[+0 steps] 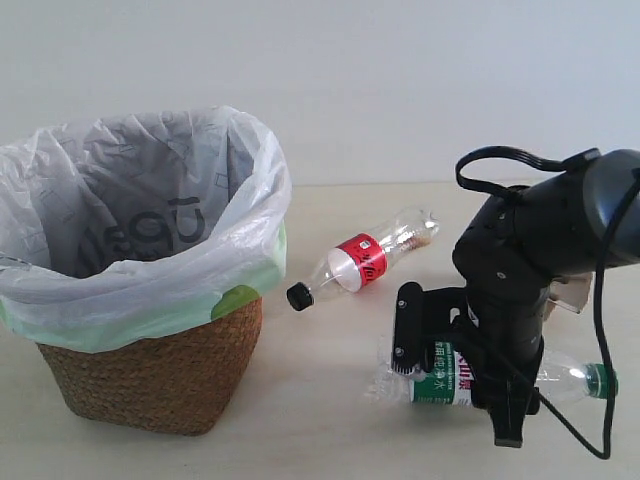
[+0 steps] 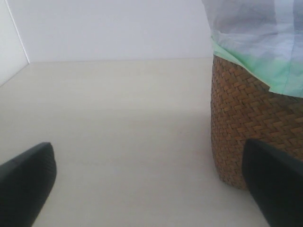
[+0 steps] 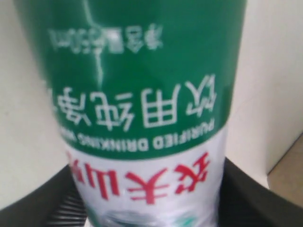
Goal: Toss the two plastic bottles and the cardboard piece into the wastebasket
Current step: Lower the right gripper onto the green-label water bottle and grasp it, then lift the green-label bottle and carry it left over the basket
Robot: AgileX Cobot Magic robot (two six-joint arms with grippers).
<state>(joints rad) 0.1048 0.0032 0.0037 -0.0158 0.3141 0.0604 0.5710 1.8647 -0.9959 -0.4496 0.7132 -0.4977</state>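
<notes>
Straddling green-label bottle (image 1: 440,378), right fingers (image 1: 498,379), grip unclear; left fingers (image 2: 23,184) wide; red-label bottle (image 1: 360,262) beside wastebasket (image 1: 150,380)

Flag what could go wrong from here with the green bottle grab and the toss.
1. The right gripper straddles the green-label bottle on its slick label. Whether it has closed is unclear, so the round bottle may slip or roll on the lift.
2. The red-label bottle lies between it and the wastebasket, so a low carry could knock it away.
3. The loose bag drapes over the rim and might snag a finger.
</notes>
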